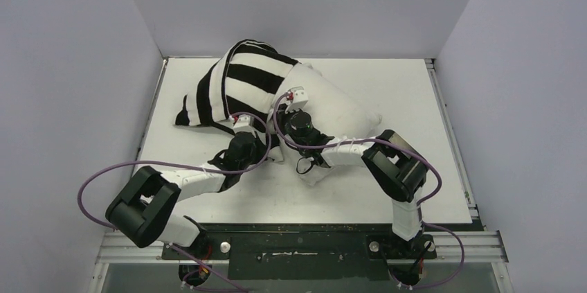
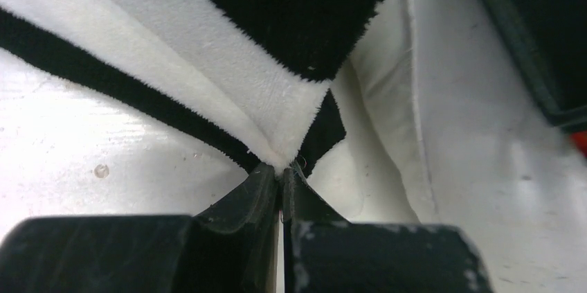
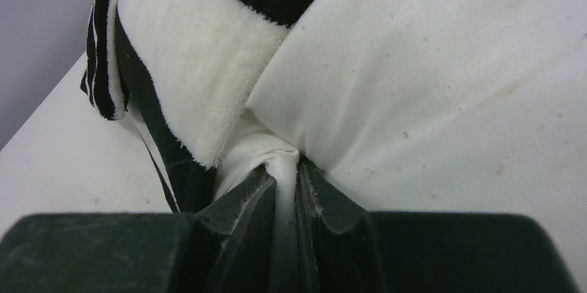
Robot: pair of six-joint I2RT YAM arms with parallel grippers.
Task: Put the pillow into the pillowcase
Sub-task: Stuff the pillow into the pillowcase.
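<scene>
I see one pillow (image 1: pixel 340 109), one pillowcase (image 1: pixel 239 82), and my two arms on one white table (image 1: pixel 387 189).

The pillow lies across the middle of the table, slanting from far left to near right. Its far left end is under the pillowcase. Its right end is bare. The pillowcase is bunched over that far left end, with loose cloth trailing to the left onto the table.

The pillow is plump and rounded, in a plain off-white woven fabric with a few faint specks and creases. The pillowcase is a soft, fuzzy cloth in broad black and white stripes, and it looks thin where it folds.

The left gripper (image 2: pixel 281 174) is closed tight on a folded edge of the pillowcase. A white stripe with black beside it is drawn to a point between the black fingers (image 2: pixel 257 192). This grip is at the near edge of the cloth.

The right gripper (image 3: pixel 285 167) is closed on a pinch of the pillow's white fabric, just beside the rim of the pillowcase. The fabric puckers where the fingers meet it.

Both grippers sit close together near the middle of the table.
</scene>
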